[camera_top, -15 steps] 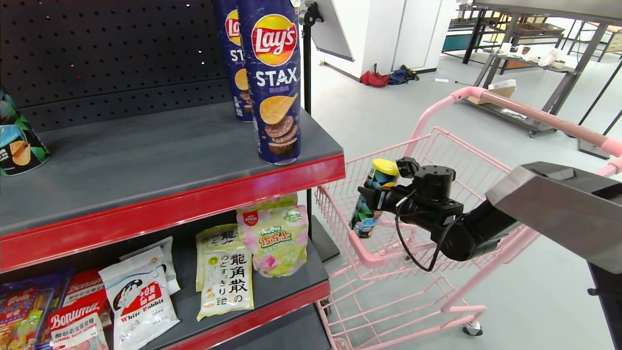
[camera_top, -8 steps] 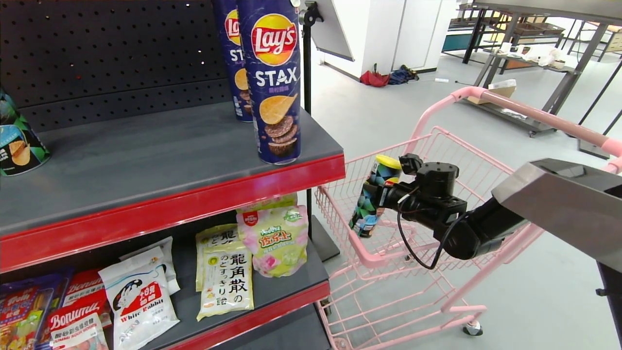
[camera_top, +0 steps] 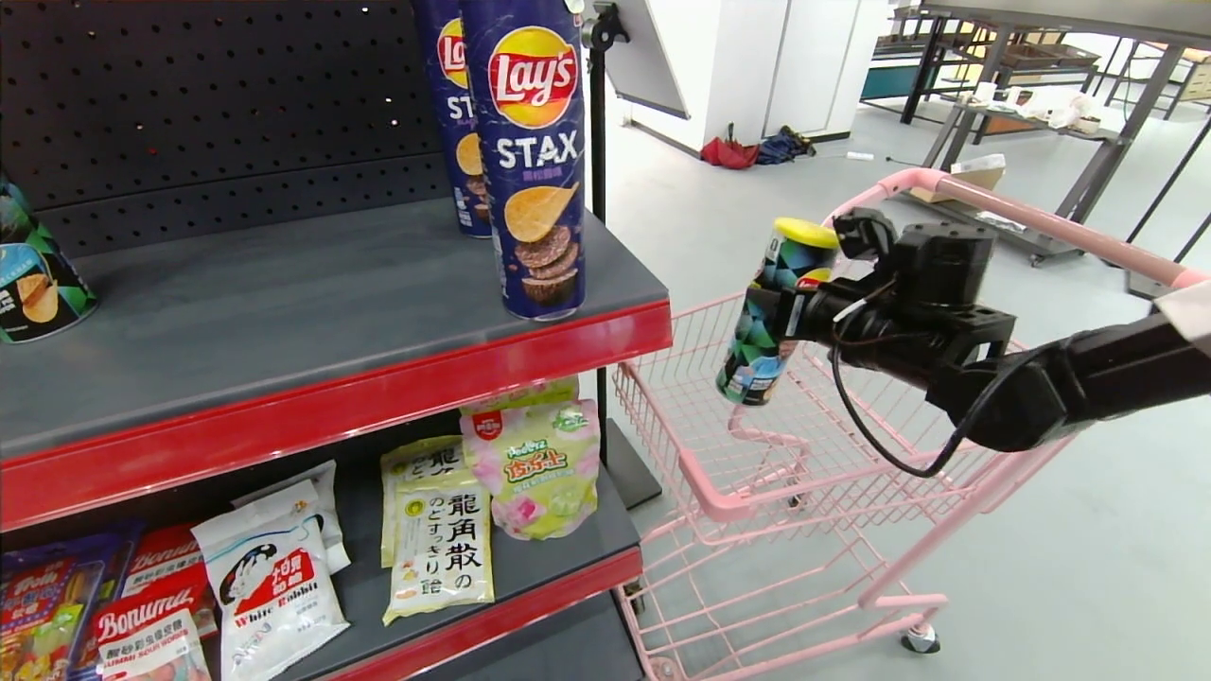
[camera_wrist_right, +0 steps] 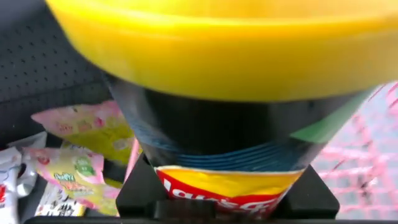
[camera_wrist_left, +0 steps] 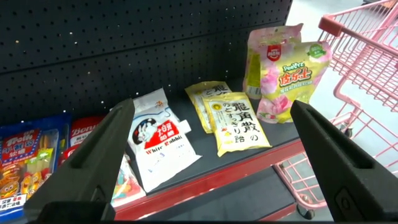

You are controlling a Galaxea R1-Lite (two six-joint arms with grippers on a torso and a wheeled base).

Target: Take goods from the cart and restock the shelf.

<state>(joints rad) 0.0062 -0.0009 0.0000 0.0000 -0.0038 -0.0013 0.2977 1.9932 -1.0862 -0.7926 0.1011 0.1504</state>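
My right gripper (camera_top: 790,307) is shut on a chip can (camera_top: 774,312) with a yellow lid and a blue-green patterned body, held slightly tilted above the pink cart (camera_top: 804,454), to the right of the shelf. In the right wrist view the can (camera_wrist_right: 230,93) fills the frame, with its yellow lid close to the camera. The grey upper shelf board (camera_top: 284,312) has a red front edge and carries two tall dark-blue chip cans (camera_top: 530,161) at its right end. My left gripper (camera_wrist_left: 211,155) stands open in front of the lower shelf, facing the snack bags (camera_wrist_left: 236,124).
Part of another chip can (camera_top: 33,274) stands at the upper shelf's left edge; the board between it and the tall cans is bare. Snack bags (camera_top: 435,530) lie on the lower shelf (camera_top: 530,605). Metal tables (camera_top: 1041,113) stand far back on the open grey floor.
My right arm has lifted the can up and to the right, from inside the cart's basket to above its rim. The shelf goods have not moved.
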